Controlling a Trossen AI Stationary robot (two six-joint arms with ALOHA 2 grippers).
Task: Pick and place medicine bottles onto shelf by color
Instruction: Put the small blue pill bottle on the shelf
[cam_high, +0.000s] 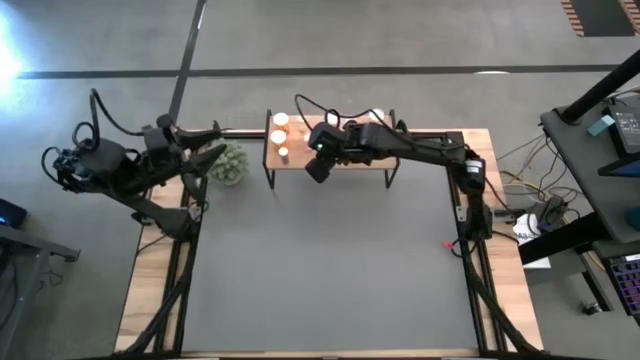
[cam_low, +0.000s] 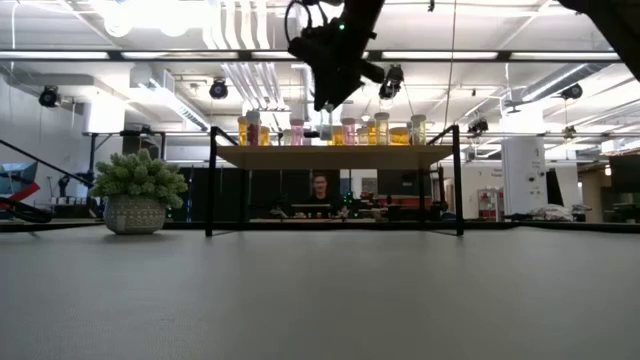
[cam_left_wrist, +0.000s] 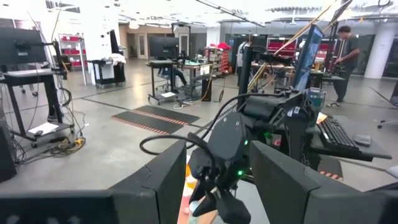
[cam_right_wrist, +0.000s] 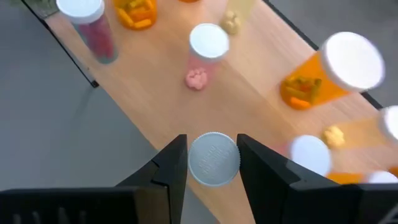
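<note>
The bottle in play (cam_right_wrist: 213, 158) sits between the two dark fingers of the right gripper (cam_right_wrist: 213, 163), its white ribbed cap facing the wrist camera, so its long axis slants down toward the wood and it looks tilted; the body below the cap is hidden, so its colour cannot be told. The fingers stand partly closed against the sides of the cap and appear to have hold of it. It hangs over the near edge of the shelf (cam_high: 352, 157), roughly at the middle of the shelf's length, with the dark mat just on the near side. From there the other medicine bottles spread across the light wood: a pinkish one with a white cap (cam_right_wrist: 207, 48) just beyond, a red one (cam_right_wrist: 91, 26) off to one side near the shelf's edge, and orange ones (cam_right_wrist: 328, 73) lying the other way. The level view shows a row of orange, pink and pale bottles (cam_low: 340, 130) along the shelf, with the gripper above them. Any setting down probably calls for straightening it first. The left gripper (cam_high: 207, 158) waits well to the left beside the green plant (cam_high: 227, 163), its fingers partly apart and holding nothing.
</note>
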